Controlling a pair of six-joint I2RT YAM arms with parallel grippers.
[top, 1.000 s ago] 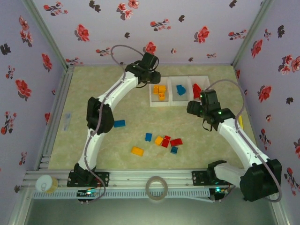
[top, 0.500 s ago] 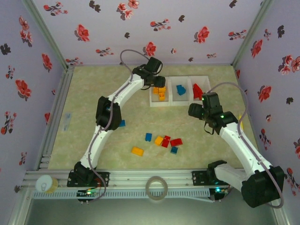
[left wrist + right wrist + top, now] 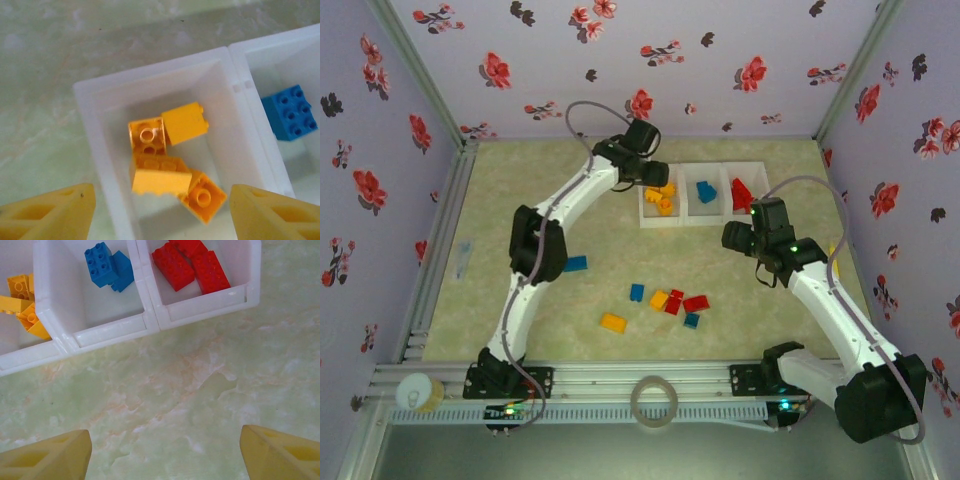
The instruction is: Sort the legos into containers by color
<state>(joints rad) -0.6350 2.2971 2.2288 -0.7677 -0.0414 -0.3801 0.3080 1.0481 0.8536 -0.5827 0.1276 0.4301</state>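
Compared with half a second ago, the left elbow now stands farther left, while the right arm keeps its pose.

Top view: We see the left gripper [image 3: 655, 178] over the left compartment of the tray [image 3: 680, 222], which sits at the far side of the table [image 3: 520, 180]. The left compartment holds yellow legos [image 3: 662, 197], the middle one holds blue legos [image 3: 706, 192], and the right one holds red legos [image 3: 739, 192]. The right gripper [image 3: 740, 235] is just beside the tray's near right corner. Loose legos [image 3: 675, 301] lie on the table between the arms: a mixed cluster of blue, orange and red. One blue brick [image 3: 575, 264] lies apart to the left.

Left wrist view: We see the fingertips [image 3: 47, 212] spread wide, with nothing between them. Below them, four yellow bricks lie tumbled in the left compartment, touching one another. Two blue bricks lie in the adjoining compartment.

Right wrist view: We see the fingertips [image 3: 47, 457] spread wide over bare table, holding nothing. The tray lies across the top of the frame, apart from the fingers. Red bricks occupy its right compartment, blue bricks the middle one and yellow bricks the left one.
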